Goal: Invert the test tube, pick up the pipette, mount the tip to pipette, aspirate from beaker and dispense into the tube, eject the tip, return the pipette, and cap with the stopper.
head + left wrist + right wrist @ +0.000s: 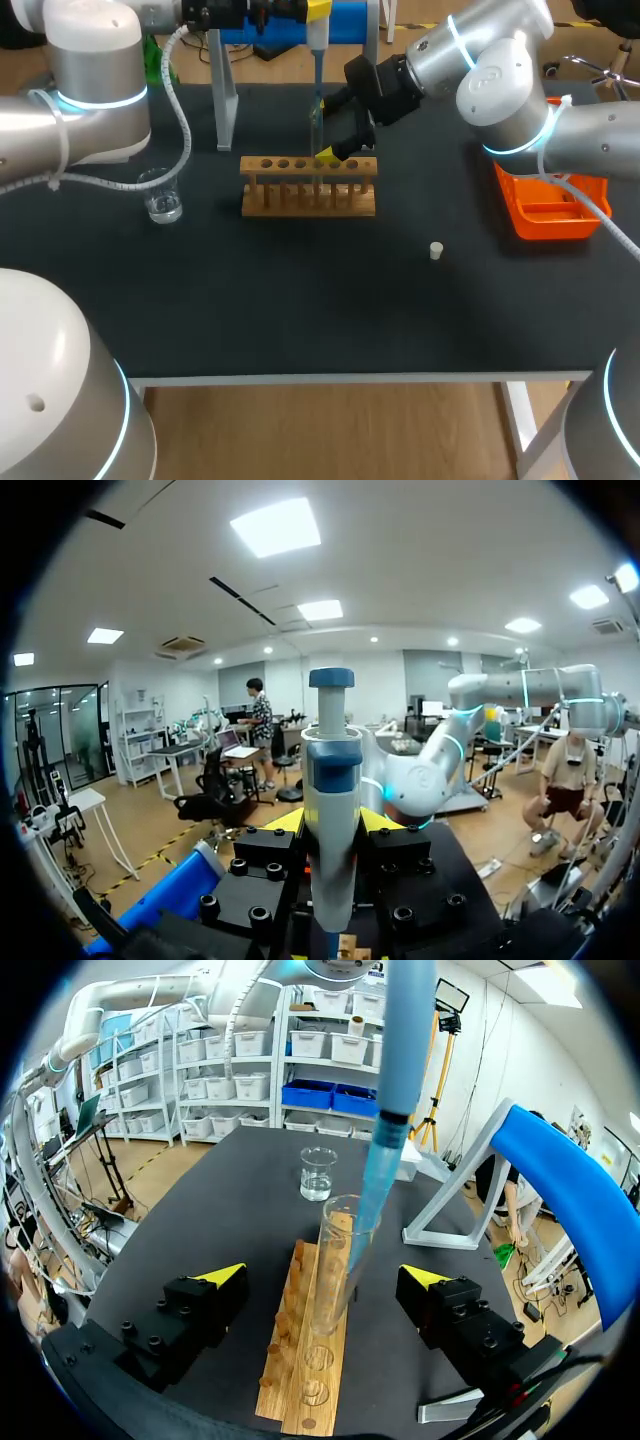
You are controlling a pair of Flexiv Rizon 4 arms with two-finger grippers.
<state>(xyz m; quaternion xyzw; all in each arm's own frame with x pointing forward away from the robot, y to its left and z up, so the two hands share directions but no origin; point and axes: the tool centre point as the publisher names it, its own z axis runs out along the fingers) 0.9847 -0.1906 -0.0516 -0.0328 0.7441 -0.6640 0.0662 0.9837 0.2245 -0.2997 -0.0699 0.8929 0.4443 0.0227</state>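
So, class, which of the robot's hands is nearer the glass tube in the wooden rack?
Right. The right hand, open, straddles the tube at its level. The left hand is higher up, gripping the pipette above the tube.

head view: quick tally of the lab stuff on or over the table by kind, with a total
beaker: 1
test tube: 1
wooden rack: 1
pipette: 1
stopper: 1
orange tray: 1
stand: 1
total: 7
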